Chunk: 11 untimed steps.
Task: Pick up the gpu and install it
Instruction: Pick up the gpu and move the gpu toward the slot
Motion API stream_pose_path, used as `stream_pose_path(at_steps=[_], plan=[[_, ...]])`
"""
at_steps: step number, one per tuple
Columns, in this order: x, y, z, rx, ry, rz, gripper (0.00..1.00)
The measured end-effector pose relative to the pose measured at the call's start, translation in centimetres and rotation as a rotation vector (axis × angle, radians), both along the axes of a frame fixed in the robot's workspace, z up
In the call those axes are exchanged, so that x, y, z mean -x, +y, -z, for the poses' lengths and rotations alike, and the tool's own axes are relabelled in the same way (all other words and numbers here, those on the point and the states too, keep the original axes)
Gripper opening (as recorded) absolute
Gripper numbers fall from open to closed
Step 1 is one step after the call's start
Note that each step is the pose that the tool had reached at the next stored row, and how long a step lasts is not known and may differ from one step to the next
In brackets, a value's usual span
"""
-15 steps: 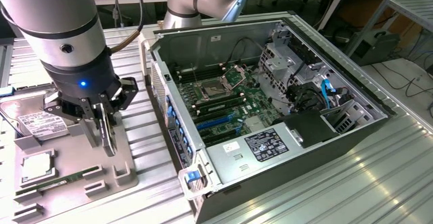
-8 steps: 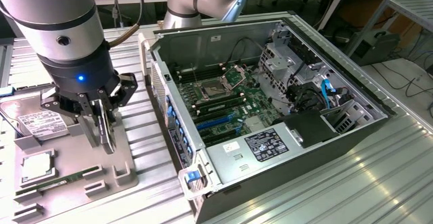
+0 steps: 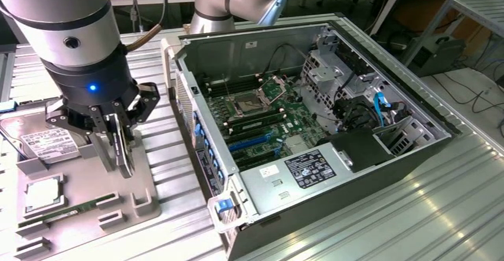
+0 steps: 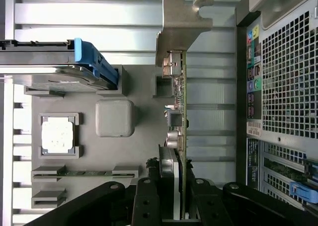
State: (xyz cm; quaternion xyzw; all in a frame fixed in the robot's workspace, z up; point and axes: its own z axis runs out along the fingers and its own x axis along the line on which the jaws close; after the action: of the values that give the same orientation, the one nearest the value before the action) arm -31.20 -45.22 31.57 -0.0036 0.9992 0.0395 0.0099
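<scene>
Gripper (image 3: 117,143) clenches the gpu (image 3: 126,165) on edge at the grey parts tray (image 3: 82,175), beside the open computer case (image 3: 260,48); gripped near one end, the card could pivot or slip; its bracket (image 4: 181,27) might snag the tray.

The pincer (image 3: 117,136) grips the gpu (image 3: 124,157) upright at the grey tray (image 3: 79,184).

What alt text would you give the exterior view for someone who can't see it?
The robot's gripper clamps the gpu, a dark card held on edge, at a grey tray. An open computer case lies at the exterior view's right.
</scene>
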Motion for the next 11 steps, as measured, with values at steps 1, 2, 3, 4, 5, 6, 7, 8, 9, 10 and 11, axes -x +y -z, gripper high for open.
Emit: stream_pose_path(at_steps=[1,2,3,4,5,6,7,8,9,10,11], plan=[[0.00,0.00,-0.07,0.0000,0.0000,0.000,0.28],[0.00,0.00,-0.14,0.0001,0.0001,0.000,0.28],[0.00,0.00,-0.21,0.0000,0.0000,0.000,0.28],[0.00,0.00,-0.27,0.0000,0.0000,0.000,0.28],[0.00,0.00,-0.34,0.0000,0.0001,0.000,0.28],[0.00,0.00,-0.40,0.0000,0.0001,0.000,0.28],[0.00,0.00,-0.46,0.0000,0.0000,0.000,0.28],[0.00,0.00,-0.52,-0.0001,-0.0001,0.000,0.28],[0.00,0.00,-0.59,0.0001,0.0000,0.000,0.28],[0.00,0.00,-0.65,0.0000,0.0000,0.000,0.28],[0.00,0.00,-0.69,-0.0001,-0.0002,0.000,0.28]])
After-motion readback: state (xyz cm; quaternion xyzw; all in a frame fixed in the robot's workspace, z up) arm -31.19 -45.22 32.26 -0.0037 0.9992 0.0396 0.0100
